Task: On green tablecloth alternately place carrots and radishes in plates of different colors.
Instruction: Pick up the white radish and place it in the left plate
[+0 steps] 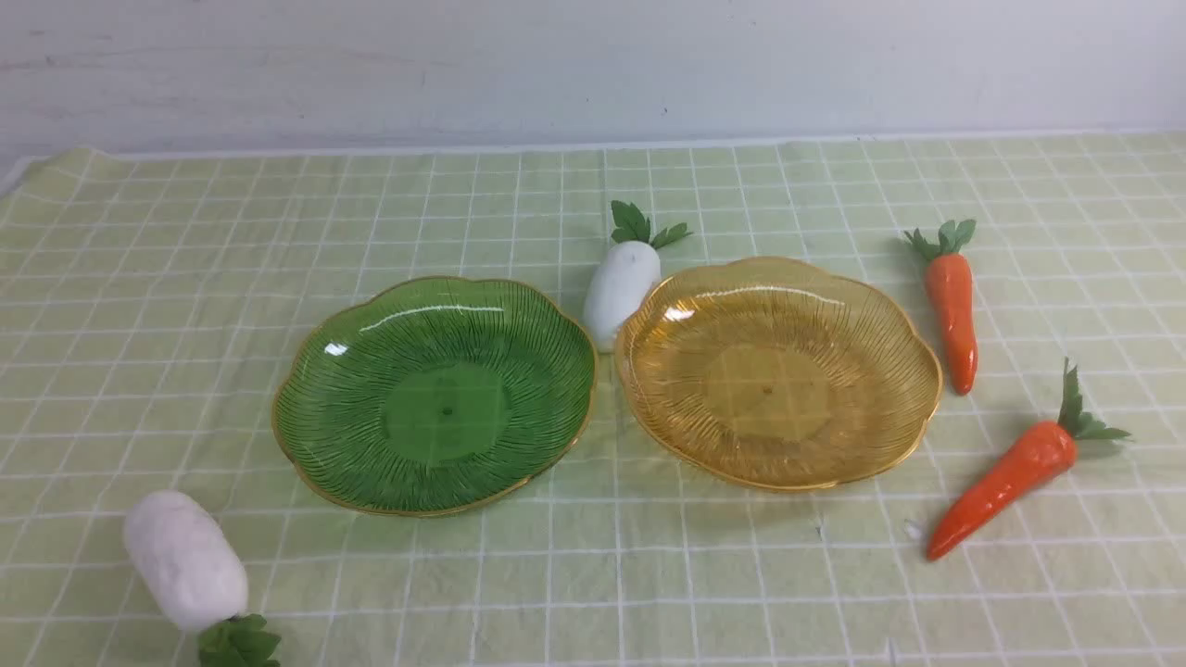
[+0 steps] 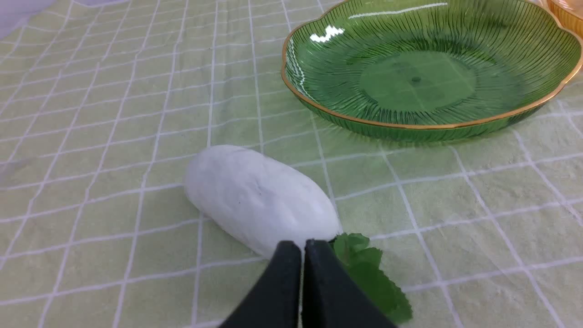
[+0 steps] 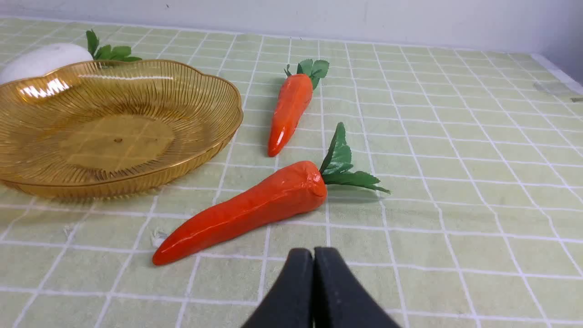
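On the green tablecloth (image 1: 111,306) a green plate (image 1: 434,394) and an amber plate (image 1: 776,371) stand side by side, both empty. One white radish (image 1: 184,560) lies at the front left; another radish (image 1: 620,287) lies behind the gap between the plates. Two orange carrots lie right of the amber plate, a far carrot (image 1: 952,306) and a near carrot (image 1: 1005,486). Neither gripper shows in the front view. My left gripper (image 2: 303,248) is shut, empty, just short of the near radish (image 2: 259,200). My right gripper (image 3: 313,255) is shut, empty, short of the near carrot (image 3: 248,212).
A pale wall (image 1: 593,65) rises behind the cloth's far edge. The cloth is slightly wrinkled. In the right wrist view the amber plate (image 3: 27,182) stands beside the carrots, with the far carrot (image 3: 288,111) beyond the near one.
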Tool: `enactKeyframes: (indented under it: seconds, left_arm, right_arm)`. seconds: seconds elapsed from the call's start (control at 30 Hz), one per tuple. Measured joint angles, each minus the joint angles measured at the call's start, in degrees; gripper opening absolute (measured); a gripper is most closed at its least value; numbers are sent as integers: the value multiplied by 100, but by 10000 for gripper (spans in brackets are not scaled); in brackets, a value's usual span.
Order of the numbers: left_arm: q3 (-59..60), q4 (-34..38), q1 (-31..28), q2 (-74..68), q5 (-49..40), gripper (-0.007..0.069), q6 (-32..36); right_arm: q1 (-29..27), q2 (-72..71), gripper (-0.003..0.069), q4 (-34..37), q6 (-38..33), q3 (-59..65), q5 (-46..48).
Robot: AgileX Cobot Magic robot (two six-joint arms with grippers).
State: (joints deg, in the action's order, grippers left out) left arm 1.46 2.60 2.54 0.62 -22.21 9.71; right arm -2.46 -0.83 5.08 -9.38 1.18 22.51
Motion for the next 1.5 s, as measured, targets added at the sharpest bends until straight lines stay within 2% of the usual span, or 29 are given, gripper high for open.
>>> enactKeyframes:
  seconds: [0.5,0.63,0.83,0.97,1.0,1.07,1.1,1.17,1.2,1.23,1.27,1.3,1.33,1.4,1.47,1.5]
  left_arm:
    - [0,-174,0,0,17,-8,-5]
    - [6,-68,0,0,181,-8,-238]
    - [19,1500,0,0,1369,-8,-1213]
    - [19,2379,0,0,2161,-8,-1363]
    - [19,2796,0,0,2540,-8,-1407]
    - [19,3175,0,0,3070,-8,-1496]
    - [19,3380,0,0,3441,-8,-1557]
    - [-28,3499,0,0,3642,-8,-1628]
    - [-214,3604,0,0,3667,-8,-1641]
    - [-393,3626,0,0,3547,-8,-1629]
    - [-788,3633,0,-12,3292,-8,-1561]
    - [-853,3633,0,-26,3193,-8,-1541]
    - [-1323,3633,0,-163,2758,-8,-1346]
    - [-1949,3628,0,-551,2112,-8,-1096]
    - [-2438,3578,0,-984,1390,-8,-848]
    - [-2913,3474,0,-1510,448,-8,-632]
  right_arm:
    - [0,0,-14,0,-2,0,0]
    - [0,0,-14,0,-2,0,0]
    - [0,0,-14,0,-7,0,0]
    - [0,0,-14,0,-7,0,0]
    - [0,0,-14,0,-7,0,0]
    - [0,0,-14,81,3,5,-66]
    - [0,0,-14,335,70,27,-218]
    - [0,0,-14,620,161,44,-387]
    - [0,0,-14,1210,352,52,-721]
    - [0,0,-14,1462,463,52,-877]
    - [0,0,-14,2060,613,52,-1232]
    - [0,0,-14,2228,655,52,-1321]
    - [0,0,-14,2800,779,52,-1603]
    - [0,0,-14,3419,837,52,-1886]
    - [0,0,-14,3737,832,52,-2079]
    - [0,0,-14,3913,747,52,-2251]
